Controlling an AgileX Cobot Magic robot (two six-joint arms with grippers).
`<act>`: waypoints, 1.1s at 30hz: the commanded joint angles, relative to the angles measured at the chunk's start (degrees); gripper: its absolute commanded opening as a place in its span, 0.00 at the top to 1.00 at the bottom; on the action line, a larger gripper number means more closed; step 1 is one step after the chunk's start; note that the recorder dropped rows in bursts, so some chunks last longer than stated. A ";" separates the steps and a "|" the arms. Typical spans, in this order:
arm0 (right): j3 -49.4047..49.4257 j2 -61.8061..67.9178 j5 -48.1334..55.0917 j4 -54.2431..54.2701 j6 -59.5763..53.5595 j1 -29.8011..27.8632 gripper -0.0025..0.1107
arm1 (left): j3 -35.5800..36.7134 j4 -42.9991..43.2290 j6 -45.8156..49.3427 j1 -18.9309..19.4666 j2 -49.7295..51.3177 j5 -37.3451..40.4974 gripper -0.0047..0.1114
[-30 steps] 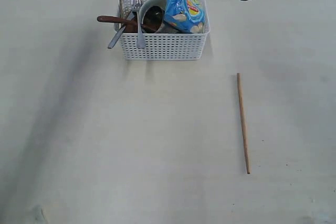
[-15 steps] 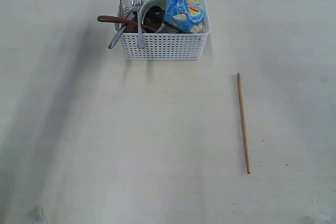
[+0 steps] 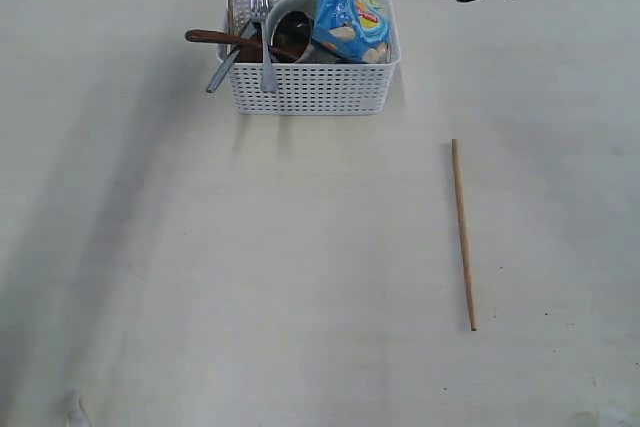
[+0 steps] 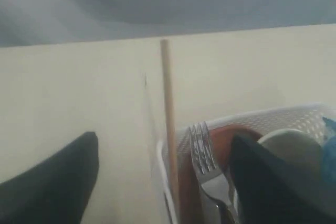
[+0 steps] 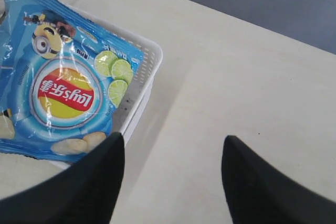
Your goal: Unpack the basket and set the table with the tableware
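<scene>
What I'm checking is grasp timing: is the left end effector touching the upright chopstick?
Apart. Left wrist view: the chopstick stands inside the left end effector, clear gaps both sides.

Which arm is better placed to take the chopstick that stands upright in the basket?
Left, I think. The upright chopstick shows in the gap of the open left gripper, at one end of the basket. The right gripper, also open, hangs past the other end, by the snack bag.
</scene>
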 commanded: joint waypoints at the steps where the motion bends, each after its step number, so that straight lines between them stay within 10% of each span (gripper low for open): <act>1: 0.78 -0.25 -2.06 0.43 -0.15 -0.24 0.51 | -0.15 -2.98 2.18 0.08 2.52 -4.30 0.39; 33: 0.83 0.52 -3.90 0.44 0.11 -0.24 0.51 | -0.15 -6.70 3.18 -3.36 8.68 -22.01 0.39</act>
